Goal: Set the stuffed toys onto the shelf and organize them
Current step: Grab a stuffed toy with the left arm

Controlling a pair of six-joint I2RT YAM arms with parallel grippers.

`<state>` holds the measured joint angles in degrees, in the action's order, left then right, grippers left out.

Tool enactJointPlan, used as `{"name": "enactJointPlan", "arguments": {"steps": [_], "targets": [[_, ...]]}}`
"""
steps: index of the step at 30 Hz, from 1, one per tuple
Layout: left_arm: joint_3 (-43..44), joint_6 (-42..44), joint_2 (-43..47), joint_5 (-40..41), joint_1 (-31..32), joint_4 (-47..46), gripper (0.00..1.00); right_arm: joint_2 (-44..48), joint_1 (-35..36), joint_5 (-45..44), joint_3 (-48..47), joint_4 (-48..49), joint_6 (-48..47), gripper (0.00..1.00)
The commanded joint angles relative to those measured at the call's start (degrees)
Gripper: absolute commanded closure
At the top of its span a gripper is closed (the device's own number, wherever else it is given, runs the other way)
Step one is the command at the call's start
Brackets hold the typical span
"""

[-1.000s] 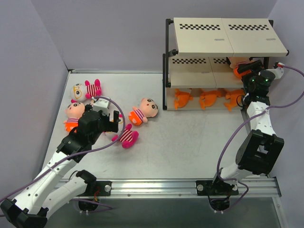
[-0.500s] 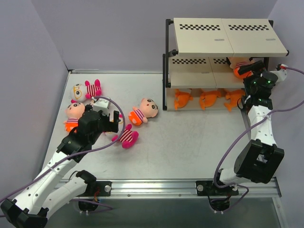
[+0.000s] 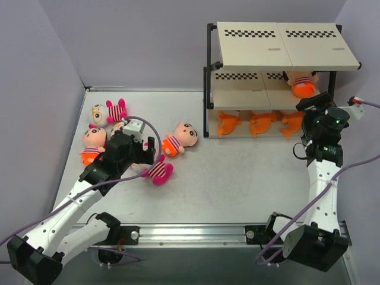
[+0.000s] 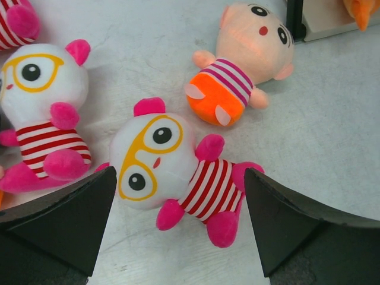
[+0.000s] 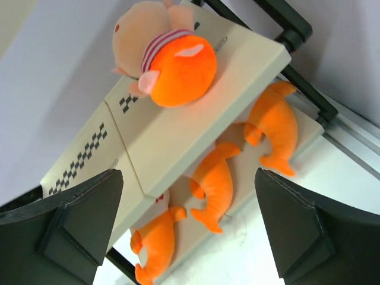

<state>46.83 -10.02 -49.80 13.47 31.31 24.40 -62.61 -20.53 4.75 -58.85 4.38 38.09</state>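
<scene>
My left gripper (image 4: pixel 179 171) is open, its fingers on either side of a pink-limbed toy with yellow glasses (image 4: pixel 172 172) lying on the table. In the top view this gripper (image 3: pixel 144 155) covers the toy's head, and its striped body (image 3: pixel 158 171) sticks out. Two more pink toys (image 4: pixel 41 113) (image 4: pixel 15 24) and a peach doll (image 4: pixel 243 65) lie close by. My right gripper (image 5: pixel 189 172) is open and empty, just off the shelf (image 3: pixel 249 89). A peach doll (image 5: pixel 172 53) rests on the middle board. Three orange sharks (image 5: pixel 273 127) (image 5: pixel 217 181) (image 5: pixel 154 243) lie on the bottom board.
Another peach doll (image 3: pixel 92 143) lies at the table's left, next to the left arm. The shelf's black posts (image 3: pixel 209 71) stand at its corners, and its top board (image 3: pixel 285 44) holds nothing. Purple walls close the left and back sides.
My right gripper opened wide and drew back from the middle board, leaving the peach doll there. My left gripper shifted slightly right and lower, over the pink toy.
</scene>
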Motion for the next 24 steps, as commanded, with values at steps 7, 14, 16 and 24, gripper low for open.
{"name": "enactJointPlan", "arguments": {"steps": [7, 14, 16, 24], "targets": [[7.2, -9.1, -13.2, -12.8, -4.1, -10.3, 0.03, 12.0, 9.7, -7.2, 6.1, -5.9, -4.9, 0.01], [15.6, -11.5, -28.0, -23.9, -10.8, -14.1, 0.03, 18.3, 17.3, -5.3, 12.3, -2.1, -11.6, 0.02], [19.2, -11.0, -33.7, -27.7, -12.7, -13.7, 0.03, 20.9, 19.4, -3.0, 14.4, -1.2, -12.8, 0.02], [33.0, -4.1, -51.7, -33.2, -14.5, -4.5, 0.02, 28.1, 23.0, -0.1, 17.5, -3.5, -16.2, 0.02]]}}
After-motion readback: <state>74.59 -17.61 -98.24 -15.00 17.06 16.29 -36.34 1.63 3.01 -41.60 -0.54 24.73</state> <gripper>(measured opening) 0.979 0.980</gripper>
